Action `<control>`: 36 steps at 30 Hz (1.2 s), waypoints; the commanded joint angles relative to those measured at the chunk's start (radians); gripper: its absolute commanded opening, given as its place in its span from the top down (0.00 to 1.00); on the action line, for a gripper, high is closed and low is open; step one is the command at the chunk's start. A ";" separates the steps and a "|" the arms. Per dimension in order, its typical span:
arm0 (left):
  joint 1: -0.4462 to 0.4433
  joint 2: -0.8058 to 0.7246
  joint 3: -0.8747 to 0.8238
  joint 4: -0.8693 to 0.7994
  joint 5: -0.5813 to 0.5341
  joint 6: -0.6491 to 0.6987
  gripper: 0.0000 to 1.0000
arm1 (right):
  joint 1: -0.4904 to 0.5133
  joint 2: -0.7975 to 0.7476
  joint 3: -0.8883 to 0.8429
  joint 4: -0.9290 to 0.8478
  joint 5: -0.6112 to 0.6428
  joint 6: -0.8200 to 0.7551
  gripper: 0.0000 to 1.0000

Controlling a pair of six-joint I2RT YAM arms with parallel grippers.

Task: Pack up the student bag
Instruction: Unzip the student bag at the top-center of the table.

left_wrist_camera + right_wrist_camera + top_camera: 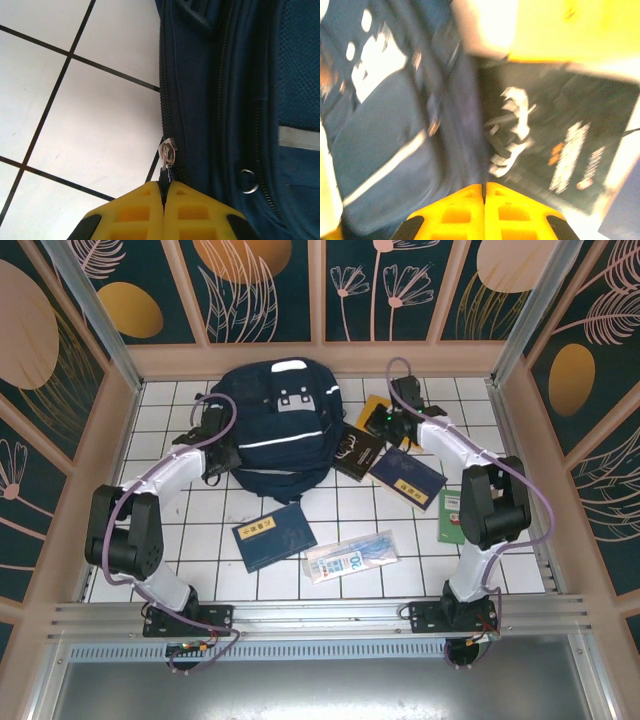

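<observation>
The student bag [280, 430] lies flat at the far centre of the table [350, 508], long axis running near to far. The left gripper [163, 186] sits at its left flank, jaws fully closed and pinching the zip pull [167, 152]. The zip track runs straight ahead from those jaws along the side seam, so the left arm is judged best placed to draw it. The right gripper [484, 189] is closed on nothing, by the bag's right side above a black book [555, 150].
</observation>
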 commanded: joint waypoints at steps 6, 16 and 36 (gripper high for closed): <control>-0.117 -0.046 0.050 0.048 0.191 -0.007 1.00 | 0.036 -0.003 0.091 -0.046 -0.003 -0.072 0.60; -0.266 -0.038 0.052 0.153 0.274 -0.131 1.00 | 0.101 -0.186 -0.119 -0.017 -0.095 0.124 0.35; -0.352 -0.018 -0.032 0.191 0.335 -0.106 1.00 | 0.255 -0.200 -0.455 0.421 -0.249 0.591 0.15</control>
